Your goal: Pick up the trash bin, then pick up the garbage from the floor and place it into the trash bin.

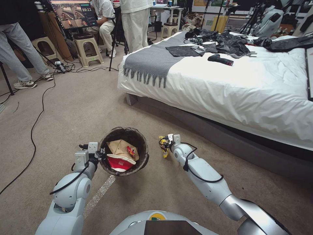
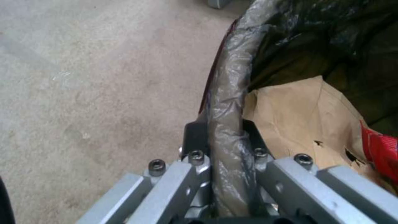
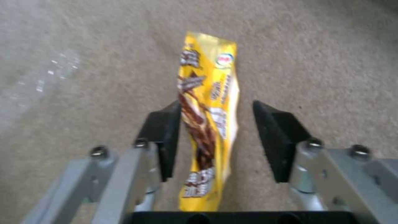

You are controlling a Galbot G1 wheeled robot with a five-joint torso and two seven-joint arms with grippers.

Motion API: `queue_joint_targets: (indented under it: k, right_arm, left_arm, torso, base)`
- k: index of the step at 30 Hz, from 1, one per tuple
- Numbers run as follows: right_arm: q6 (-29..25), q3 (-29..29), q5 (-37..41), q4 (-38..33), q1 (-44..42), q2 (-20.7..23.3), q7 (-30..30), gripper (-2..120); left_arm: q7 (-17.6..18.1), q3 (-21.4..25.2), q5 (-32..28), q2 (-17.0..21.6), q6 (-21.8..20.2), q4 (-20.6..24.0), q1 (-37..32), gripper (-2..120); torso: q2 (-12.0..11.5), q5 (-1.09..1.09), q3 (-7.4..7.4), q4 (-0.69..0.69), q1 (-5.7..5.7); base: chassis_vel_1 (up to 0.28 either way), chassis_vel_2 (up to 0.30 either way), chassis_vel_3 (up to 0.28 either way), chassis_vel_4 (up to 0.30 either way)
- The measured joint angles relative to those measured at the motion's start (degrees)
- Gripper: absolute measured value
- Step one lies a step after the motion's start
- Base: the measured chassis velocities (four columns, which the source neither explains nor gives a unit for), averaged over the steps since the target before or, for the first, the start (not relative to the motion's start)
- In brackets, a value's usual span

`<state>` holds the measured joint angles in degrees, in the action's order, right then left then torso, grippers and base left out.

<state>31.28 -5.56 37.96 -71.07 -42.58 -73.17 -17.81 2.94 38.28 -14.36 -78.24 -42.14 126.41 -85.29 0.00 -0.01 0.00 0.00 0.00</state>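
- Your left claw (image 1: 101,153) is clamped on the rim of the trash bin (image 1: 142,161), one finger inside and one outside the bag-covered edge, holding the bin above the carpet.
- Inside the bin you can see a tan paper scrap (image 1: 120,147) and a red-and-white cup (image 1: 120,162).
- Your right claw (image 3: 215,137) stands apart, its pads on either side of a yellow snack wrapper (image 3: 207,124). Neither pad is touching it, so the wrapper is not pinched.
- In the head view the wrapper (image 1: 163,147) sits at the right claw's tips, just beside the bin, near the bed (image 1: 228,94).
- Risk: the wrapper is thin and slick. If you close off-centre it could slide out or fold away.
- Risk: the bin hangs from one rim point through loose bag film, so a quick swing may tip it or let it slip.
- Risk: bringing the right claw over, you could knock the bin's rim.
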Motion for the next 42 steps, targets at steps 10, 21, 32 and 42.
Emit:
queue_joint_targets:
  k: [10, 21, 32, 42]
  right_arm:
    - [0.2, -0.5, -1.5, 5.9, 1.7, -1.6, -1.7, 92]
    - [-1.2, -1.7, -3.9, 11.3, 2.4, -3.8, 0.2, 100]
    - [-1.8, -1.6, -5.8, 14.4, 2.6, -5.2, 1.5, 100]
    - [-2.1, -0.4, -7.2, 17.1, 3.2, -5.2, 2.9, 80]
  left_arm:
    - [0.0, 0.0, -0.1, -0.1, 0.0, 0.1, 0.0, 3]
    - [-0.1, 0.7, -0.2, -0.1, 0.0, 0.1, 0.1, 3]
    - [-0.1, 1.0, -0.4, -0.1, 0.0, -0.3, 0.2, 3]
    - [-0.2, 1.1, -0.5, -0.1, 0.0, -0.5, 0.2, 3]
  torso:
    - [0.0, 0.0, 0.0, 0.0, 0.0]
    - [0.0, 0.0, 0.0, 0.0, 0.0]
    - [0.0, 0.01, 0.0, 0.0, 0.0]
    - [0.0, 0.01, 0.0, -0.01, 0.0]
  base:
    - [0.0, 0.0, 0.0, 0.0]
    - [0.0, 0.0, 0.0, 0.0]
    - [0.0, 0.0, 0.0, 0.0]
    - [0.0, 0.0, 0.0, 0.0]
